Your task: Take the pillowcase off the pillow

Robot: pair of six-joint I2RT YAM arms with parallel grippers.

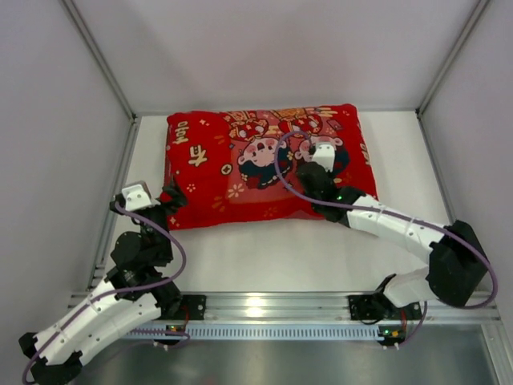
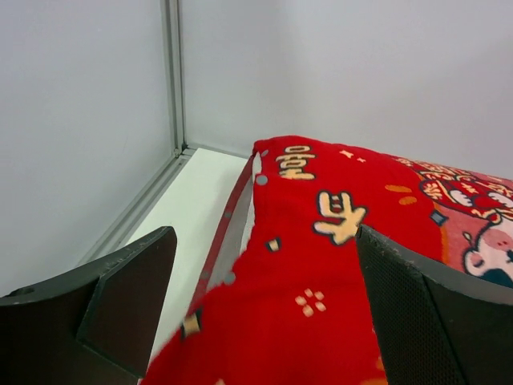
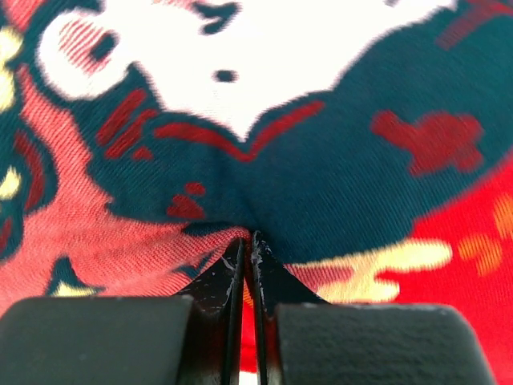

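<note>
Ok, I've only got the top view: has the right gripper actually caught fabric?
Observer: Yes. The right gripper is shut, and the pillowcase puckers into its tips.
Operator: And the left?
Observer: The left gripper is open, with a finger on each side of the pillowcase's end.
Operator: Can you see the opening?
Observer: Yes, the opening is along that end, with a pale strip showing inside.

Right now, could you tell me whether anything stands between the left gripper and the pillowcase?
Nothing visible does; the open left gripper is at the near-left corner of the pillowcase, red fabric directly ahead.
</note>
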